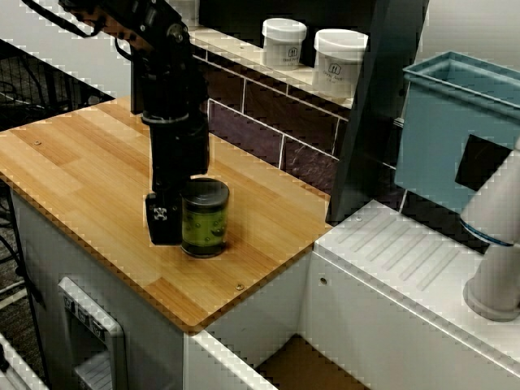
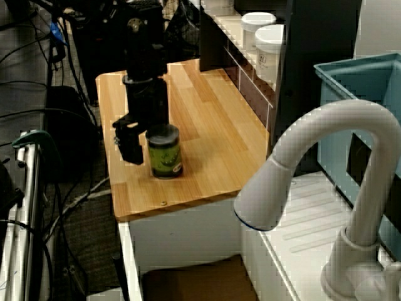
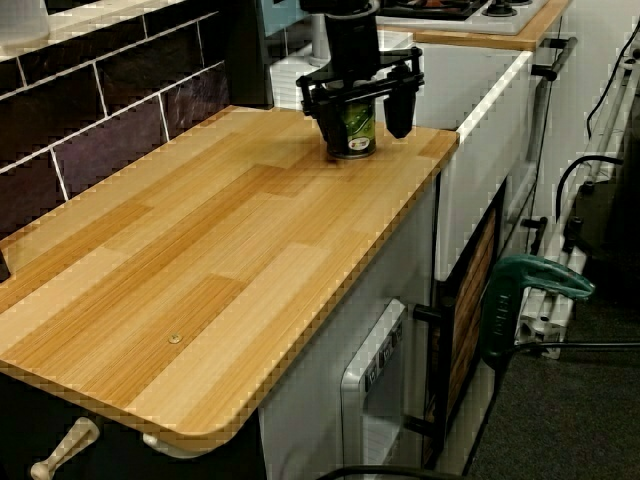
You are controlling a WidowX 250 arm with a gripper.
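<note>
A smooth wooden counter [image 1: 81, 162] of pale striped planks filled the scene, flanked by a ribbed white drainboard [image 1: 406, 252] and a curved white faucet [image 2: 326, 144]. The black robot arm [image 1: 175, 122] hung beside a green-labelled can [image 1: 205, 218], which stood upright near the counter's sink-end edge. The gripper [image 3: 361, 120] stood beside the can, jaws spread, both fingers on the side away from the sink and apparently clear of its wall. The can looked rigid and slick-sided, fairly heavy if full, and best gripped across its middle. Two white lidded jars [image 1: 284, 41] sat on the ledge behind.
</note>
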